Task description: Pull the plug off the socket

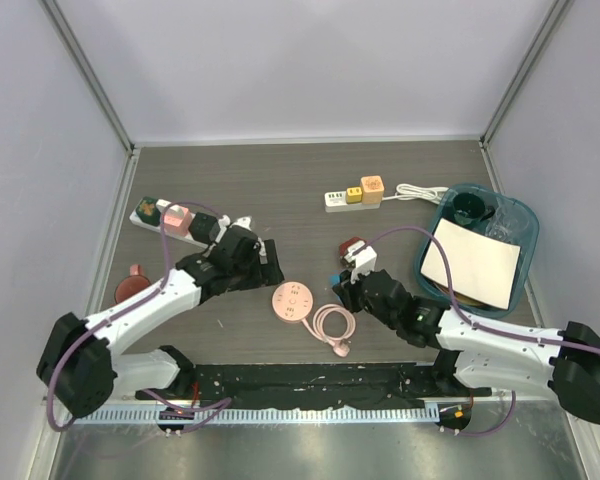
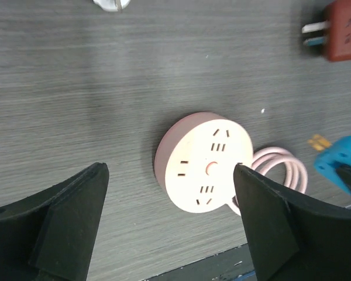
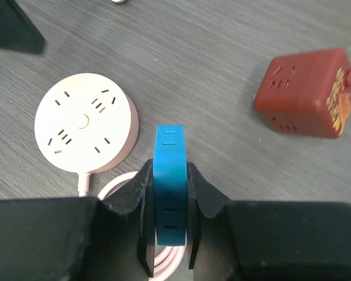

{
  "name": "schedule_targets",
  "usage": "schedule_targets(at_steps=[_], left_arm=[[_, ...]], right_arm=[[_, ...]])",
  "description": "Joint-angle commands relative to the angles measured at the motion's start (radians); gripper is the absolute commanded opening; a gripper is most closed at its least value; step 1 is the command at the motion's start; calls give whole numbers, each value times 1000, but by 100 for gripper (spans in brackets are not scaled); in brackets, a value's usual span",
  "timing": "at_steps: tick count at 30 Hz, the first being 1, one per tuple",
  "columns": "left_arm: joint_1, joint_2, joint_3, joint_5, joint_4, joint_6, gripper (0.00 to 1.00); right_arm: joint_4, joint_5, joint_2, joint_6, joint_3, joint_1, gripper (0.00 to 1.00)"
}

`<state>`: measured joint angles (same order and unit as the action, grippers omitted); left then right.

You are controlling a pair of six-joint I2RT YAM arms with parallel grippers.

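On the grey desk (image 1: pixel 310 180), only the right wrist view clearly shows the right hand (image 3: pixel 169 171) pinching the blue plug (image 3: pixel 168 149); the left hand (image 2: pixel 171 175) is spread.

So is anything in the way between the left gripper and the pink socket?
Nothing visible. The left gripper hangs open right by the pink socket; the blue plug sits off to one side, shut in the right gripper.

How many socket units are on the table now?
3: the round pink socket between the arms, a white strip at far centre, and a second strip far left, partly hidden.
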<state>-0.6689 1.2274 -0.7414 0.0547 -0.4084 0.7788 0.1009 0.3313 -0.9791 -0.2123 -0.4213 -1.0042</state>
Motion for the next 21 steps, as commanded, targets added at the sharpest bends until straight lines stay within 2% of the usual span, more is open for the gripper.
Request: schedule_targets(at_steps=[1, 4, 7, 12, 15, 18, 21], left_arm=[[3, -123, -105, 109, -102, -27, 94], [3, -164, -192, 122, -171, -87, 96], [3, -180, -243, 134, -225, -167, 97], [3, -189, -248, 163, -267, -308, 97], [3, -213, -230, 149, -265, -335, 98], [3, -247, -202, 116, -228, -342, 98], [3, -262, -193, 106, -219, -337, 98]], right_arm=[[42, -30, -16, -188, 0, 44, 1], [75, -113, -64, -239, 4, 91, 1], [106, -141, -108, -274, 15, 127, 6], [201, -189, -138, -320, 55, 187, 14], [236, -187, -127, -338, 91, 220, 29], [197, -178, -112, -340, 84, 251, 60], [90, -146, -83, -334, 30, 265, 68]])
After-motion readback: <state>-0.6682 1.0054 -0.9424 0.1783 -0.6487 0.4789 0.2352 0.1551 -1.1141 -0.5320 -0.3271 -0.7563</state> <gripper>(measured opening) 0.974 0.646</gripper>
